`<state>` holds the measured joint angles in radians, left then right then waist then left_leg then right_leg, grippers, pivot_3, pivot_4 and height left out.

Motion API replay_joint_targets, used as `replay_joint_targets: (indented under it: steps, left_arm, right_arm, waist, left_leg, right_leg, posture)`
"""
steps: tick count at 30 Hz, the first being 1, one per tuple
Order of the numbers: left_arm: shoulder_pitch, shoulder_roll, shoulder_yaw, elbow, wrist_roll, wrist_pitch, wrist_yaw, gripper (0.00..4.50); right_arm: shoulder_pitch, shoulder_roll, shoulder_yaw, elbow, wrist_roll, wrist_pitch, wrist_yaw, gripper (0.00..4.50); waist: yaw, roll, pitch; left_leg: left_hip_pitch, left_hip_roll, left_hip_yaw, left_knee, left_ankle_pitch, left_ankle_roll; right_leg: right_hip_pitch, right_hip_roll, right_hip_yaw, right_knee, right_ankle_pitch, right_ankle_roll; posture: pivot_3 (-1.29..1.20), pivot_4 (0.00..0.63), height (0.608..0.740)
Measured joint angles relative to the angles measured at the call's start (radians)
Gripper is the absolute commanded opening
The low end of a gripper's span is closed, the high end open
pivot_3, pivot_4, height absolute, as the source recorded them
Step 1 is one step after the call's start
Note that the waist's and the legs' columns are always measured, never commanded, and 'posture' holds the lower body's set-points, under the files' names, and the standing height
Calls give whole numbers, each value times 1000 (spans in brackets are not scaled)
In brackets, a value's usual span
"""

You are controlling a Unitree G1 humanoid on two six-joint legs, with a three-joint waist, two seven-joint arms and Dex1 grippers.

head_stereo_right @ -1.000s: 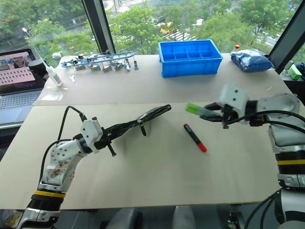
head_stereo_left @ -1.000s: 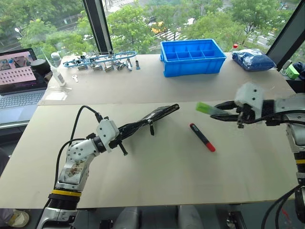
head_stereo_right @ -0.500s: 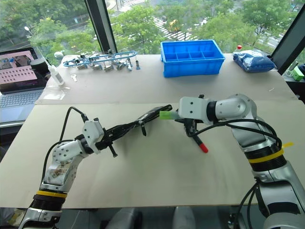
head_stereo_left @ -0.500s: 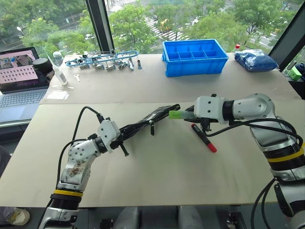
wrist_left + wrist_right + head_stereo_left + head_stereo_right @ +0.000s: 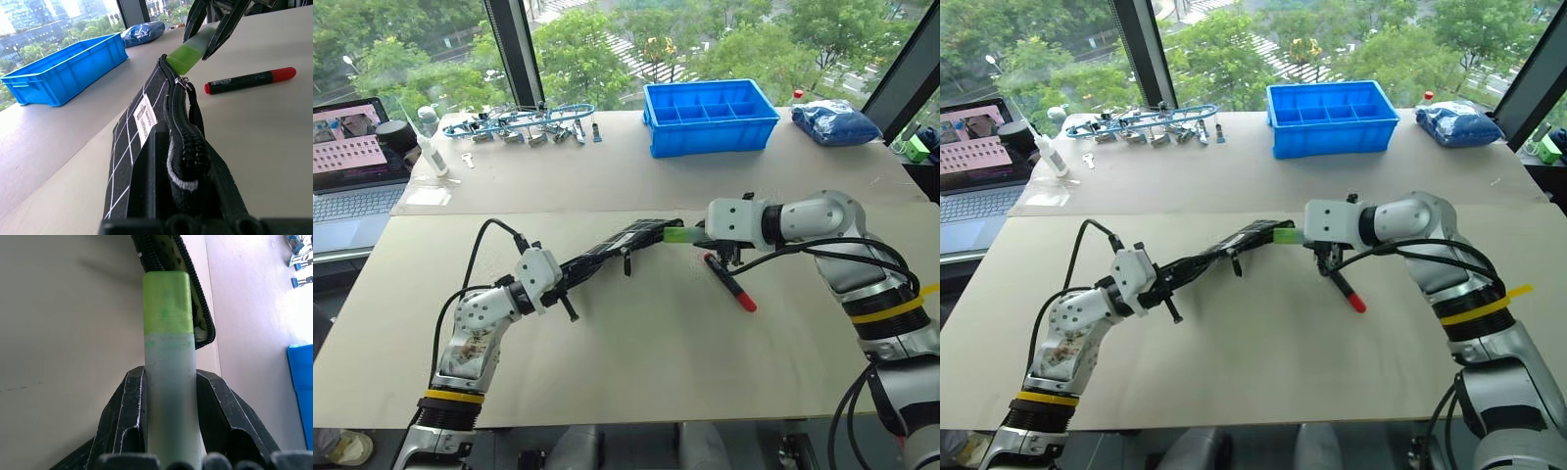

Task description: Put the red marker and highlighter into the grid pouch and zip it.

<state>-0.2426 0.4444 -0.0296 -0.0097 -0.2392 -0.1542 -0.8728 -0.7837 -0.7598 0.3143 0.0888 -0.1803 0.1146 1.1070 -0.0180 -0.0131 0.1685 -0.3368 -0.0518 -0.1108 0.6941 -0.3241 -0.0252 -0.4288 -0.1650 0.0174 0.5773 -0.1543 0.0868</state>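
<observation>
My left gripper is shut on the near end of the grid pouch, a black case with white grid lines, and holds it slanting up off the table. The highlighter is clamped by its pale barrel in my right gripper. Its green end sits at the mouth at the pouch's far end, beside the zipper slider. Whether it is inside, I cannot tell. The red marker, black with a red cap, lies flat on the table just under my right gripper.
A blue divided bin stands at the back centre. A dark blue bag lies at the back right. At the back left are metal clips with a blue cable, a white bottle and a laptop.
My right gripper has carried the highlighter leftwards and down, from the right of the table to the pouch's far end. The left gripper and pouch have stayed still.
</observation>
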Motion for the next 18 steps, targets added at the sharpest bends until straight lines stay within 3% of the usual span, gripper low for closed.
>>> replay_joint_targets:
  steps: [18]
  left_arm:
    - [21, 35, -53, 6, 79, -89, -33, 0]
  right_arm:
    - [-41, 74, 28, 79, -36, 59, 17, 1028]
  waist:
    - [-1, 0, 0]
  left_leg:
    - [0, 0, 0, 0, 0, 0]
  right_leg:
    - [-1, 0, 0, 0, 0, 0]
  posture:
    - [0, 150, 740]
